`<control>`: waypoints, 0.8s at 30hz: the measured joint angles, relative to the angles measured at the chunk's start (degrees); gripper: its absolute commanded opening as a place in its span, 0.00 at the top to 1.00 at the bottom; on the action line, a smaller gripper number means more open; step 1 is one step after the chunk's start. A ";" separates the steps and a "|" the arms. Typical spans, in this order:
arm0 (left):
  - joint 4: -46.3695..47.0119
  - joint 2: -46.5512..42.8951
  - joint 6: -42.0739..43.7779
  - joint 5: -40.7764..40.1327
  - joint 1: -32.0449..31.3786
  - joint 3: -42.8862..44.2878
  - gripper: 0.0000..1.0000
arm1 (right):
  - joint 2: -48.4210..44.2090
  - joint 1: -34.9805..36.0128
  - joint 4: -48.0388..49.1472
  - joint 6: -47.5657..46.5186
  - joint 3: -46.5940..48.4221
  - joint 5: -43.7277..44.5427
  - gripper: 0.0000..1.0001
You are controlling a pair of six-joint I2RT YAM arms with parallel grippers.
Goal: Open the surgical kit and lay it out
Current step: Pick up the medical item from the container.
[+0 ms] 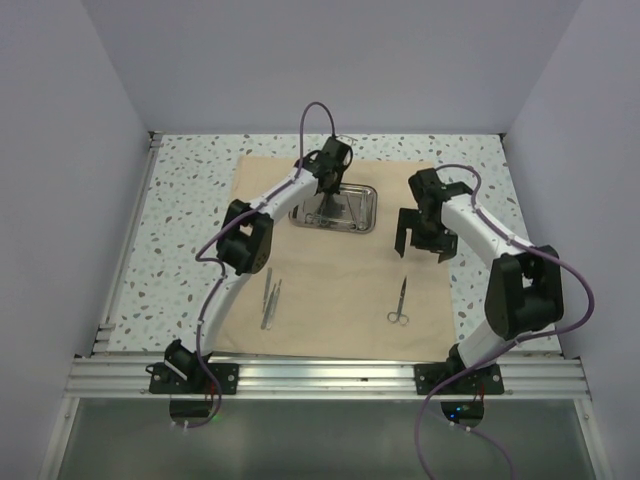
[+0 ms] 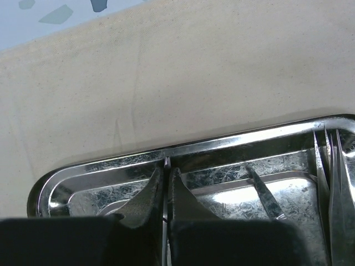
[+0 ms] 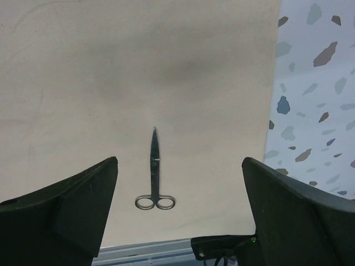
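Observation:
The beige cloth wrap (image 1: 330,285) lies spread flat on the table. At its far middle stands the small steel tray (image 1: 366,205), seen close up in the left wrist view (image 2: 105,169). My left gripper (image 1: 328,188) reaches down into the tray; its jaws (image 2: 167,169) are shut on a thin steel instrument whose tip (image 2: 166,162) pokes out between the fingertips. More slim steel instruments (image 2: 334,194) lie at the tray's right end. The scissors (image 3: 153,166) lie on the cloth at the near right (image 1: 399,303). Above and beyond them hangs my right gripper (image 1: 424,247), open and holding nothing (image 3: 178,160).
Two slim steel instruments (image 1: 270,303) lie side by side on the near left of the cloth. Speckled table top (image 1: 180,230) borders the cloth on both sides. An aluminium rail (image 1: 330,375) runs along the near edge, and white walls enclose the table.

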 measured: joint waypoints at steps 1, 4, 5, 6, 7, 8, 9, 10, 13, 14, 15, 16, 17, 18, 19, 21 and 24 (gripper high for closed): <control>-0.11 0.00 -0.02 0.55 0.07 0.07 1.00 | -0.31 0.00 0.04 0.02 -0.17 0.00 0.02; -0.13 -0.13 -0.07 1.51 0.26 0.04 1.00 | -1.11 0.00 0.13 0.04 -0.50 -0.17 0.01; -0.09 -0.31 -0.07 2.01 0.39 -0.24 1.00 | -1.42 0.00 0.17 0.07 -0.55 -0.20 0.02; 0.00 -0.55 -0.09 2.56 0.52 -0.57 1.00 | -1.75 0.00 0.20 0.13 -0.57 -0.26 0.01; 0.15 -0.85 -0.13 3.10 0.68 -0.87 1.00 | -2.03 0.00 0.17 0.26 -0.57 -0.42 0.02; 0.26 -1.14 -0.35 3.67 0.83 -1.18 1.00 | -2.51 0.00 0.17 0.44 -0.57 -0.55 0.02; 0.04 -1.44 -0.57 4.24 1.03 -1.44 1.00 | -3.04 0.00 0.17 0.66 -0.57 -0.74 0.02; -0.13 -1.88 -0.72 4.76 1.16 -1.86 1.00 | -3.58 0.00 0.13 0.87 -0.55 -1.11 0.02; -1.99 -3.58 -2.25 6.19 1.49 -3.43 1.00 | -5.66 0.00 -0.28 1.64 0.07 -1.46 0.02; -3.26 -4.44 -3.21 6.62 1.53 -4.20 1.00 | -6.43 0.00 -0.70 2.05 0.74 -1.46 0.01; -4.31 -5.09 -3.72 6.95 1.57 -4.59 1.00 | -6.91 0.00 -1.01 2.32 1.40 -1.44 0.02; -5.51 -6.03 -4.59 7.26 1.60 -5.07 1.00 | -7.54 0.00 -1.11 2.62 2.27 -1.46 0.02; -6.47 -7.08 -5.29 7.52 1.57 -5.64 1.00 | -8.15 0.00 -1.11 2.91 3.10 -1.46 0.01; -7.61 -8.46 -6.23 7.67 1.51 -6.16 1.00 | -8.76 0.00 -1.11 3.23 3.80 -1.46 0.02; -8.28 -10.03 -6.95 7.72 1.38 -6.91 1.00 | -9.49 0.00 -1.07 3.52 4.33 -1.49 0.02; -9.35 -13.49 -8.50 7.69 1.11 -8.39 1.00 | -11.10 0.00 -1.16 3.98 4.83 -1.51 0.02; -10.36 -19.85 -11.37 7.45 0.37 -10.49 1.00 | -13.22 0.00 -1.55 4.59 5.16 -1.62 0.02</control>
